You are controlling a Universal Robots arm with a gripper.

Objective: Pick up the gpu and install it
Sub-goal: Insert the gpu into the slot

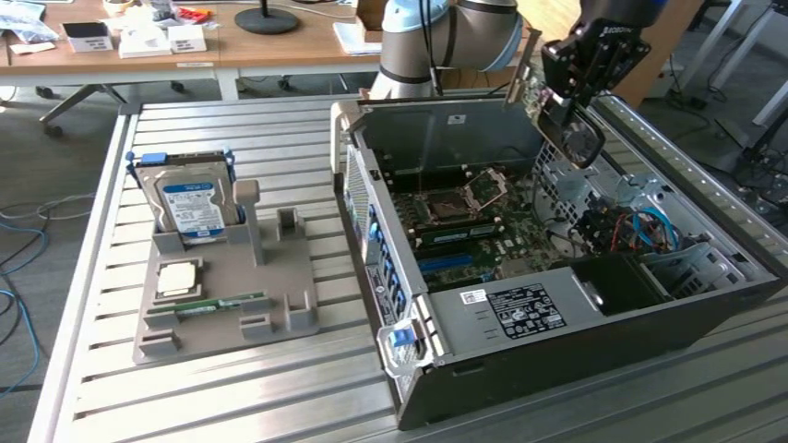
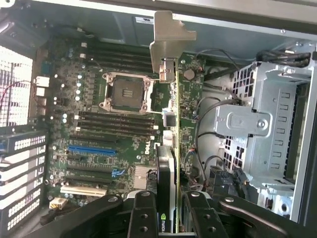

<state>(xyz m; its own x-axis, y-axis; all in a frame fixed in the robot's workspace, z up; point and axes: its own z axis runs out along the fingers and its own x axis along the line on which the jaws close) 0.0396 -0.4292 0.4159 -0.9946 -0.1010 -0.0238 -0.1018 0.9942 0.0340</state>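
Exterior view showed the gripper (image 1: 573, 92) hanging over the far corner of the open computer case (image 1: 567, 332), with the graphics card (image 1: 574, 134) held above the case's open side and not yet seated. In the wrist view the 2 fingers (image 2: 143, 213) were pinching the graphics card (image 2: 171, 148) by its flat faces, so it appeared edge-on, its silver bracket (image 2: 166, 39) pointing away from the gripper (image 2: 171, 210).

To my eye the step in hand was bringing the card over its slot. Doing that well meant keeping the card square to the motherboard (image 2: 99, 124), the bracket toward the case's rear wall, and clear of the loose cables (image 2: 208, 114) beside the drive cage (image 2: 267, 124). The card hung well apart from the blue slot (image 2: 91, 148).

Much was hard to judge. The card's contact edge was not visible, and the card itself covered a strip of the board behind it. I could not tell which slot it lined up with. The fingers were cut off at the picture's edge. On the counter (image 1: 185, 397), a hard drive (image 1: 195, 198) stood in a grey tray (image 1: 221, 295), well apart.
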